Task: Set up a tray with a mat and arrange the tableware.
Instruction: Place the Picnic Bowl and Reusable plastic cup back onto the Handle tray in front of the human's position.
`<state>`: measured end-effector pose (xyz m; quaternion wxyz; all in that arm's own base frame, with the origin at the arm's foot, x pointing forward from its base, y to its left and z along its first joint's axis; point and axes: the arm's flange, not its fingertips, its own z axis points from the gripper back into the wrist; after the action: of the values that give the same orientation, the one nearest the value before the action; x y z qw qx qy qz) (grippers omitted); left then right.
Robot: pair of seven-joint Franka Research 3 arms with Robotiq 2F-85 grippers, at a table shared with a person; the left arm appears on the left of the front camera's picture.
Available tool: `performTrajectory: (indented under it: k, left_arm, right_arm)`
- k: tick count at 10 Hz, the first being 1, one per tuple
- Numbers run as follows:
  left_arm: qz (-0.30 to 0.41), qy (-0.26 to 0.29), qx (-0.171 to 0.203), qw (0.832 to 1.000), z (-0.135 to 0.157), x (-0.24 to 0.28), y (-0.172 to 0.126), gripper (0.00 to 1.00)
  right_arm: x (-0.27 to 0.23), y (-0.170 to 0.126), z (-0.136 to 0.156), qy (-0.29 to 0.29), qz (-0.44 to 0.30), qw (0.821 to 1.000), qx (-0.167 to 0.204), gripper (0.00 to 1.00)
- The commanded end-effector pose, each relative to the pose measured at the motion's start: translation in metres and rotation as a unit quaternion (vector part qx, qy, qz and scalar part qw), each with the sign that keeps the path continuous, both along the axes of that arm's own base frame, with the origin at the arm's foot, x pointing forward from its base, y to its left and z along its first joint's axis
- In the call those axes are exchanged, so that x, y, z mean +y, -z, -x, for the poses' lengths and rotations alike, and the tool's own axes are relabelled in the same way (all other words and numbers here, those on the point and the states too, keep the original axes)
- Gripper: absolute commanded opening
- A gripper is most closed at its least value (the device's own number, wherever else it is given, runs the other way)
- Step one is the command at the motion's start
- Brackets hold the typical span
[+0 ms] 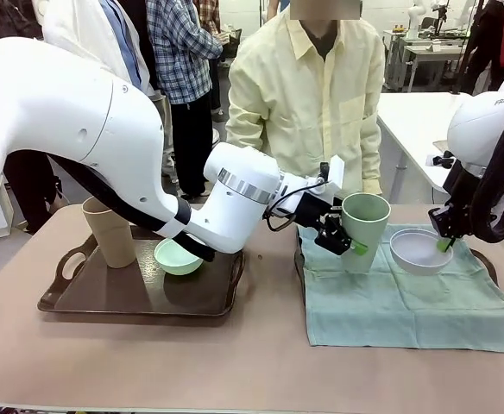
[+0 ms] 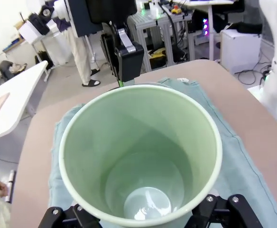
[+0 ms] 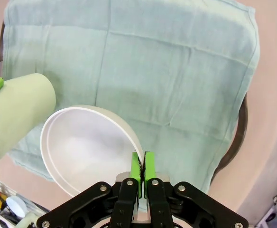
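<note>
At the mat's point(image 1: 407, 302) left edge, left fingers point(image 1: 358, 248) clasp the pale green cup point(image 1: 366, 220) — right fingers point(image 3: 136, 166) pinch the greyish-white bowl's point(image 1: 416, 250) rim, near half bare.

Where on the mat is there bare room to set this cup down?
The mat is bare across its whole near half, between its front hem and the pale green cup and white bowl behind. A narrow gap lies between those two. The far strip is crowded: the left gripper on the cup, the right gripper pinching the bowl's rim.
</note>
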<state>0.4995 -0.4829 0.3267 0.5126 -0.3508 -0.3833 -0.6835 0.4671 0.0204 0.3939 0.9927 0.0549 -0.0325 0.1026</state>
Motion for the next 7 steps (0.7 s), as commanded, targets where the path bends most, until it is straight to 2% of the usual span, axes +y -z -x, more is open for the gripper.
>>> performTrajectory:
  k: [1,7]
  left_arm:
    - [0.017,-0.001,0.022,1.0,-0.008,0.003,0.005,0.86]
    - [0.012,0.003,0.034,0.999,-0.015,-0.008,0.008,0.86]
  right_arm:
    - [-0.005,0.019,-0.013,-0.003,-0.018,1.0,0.0,0.04]
    - [-0.006,0.051,-0.026,-0.011,-0.036,0.999,-0.004,0.04]
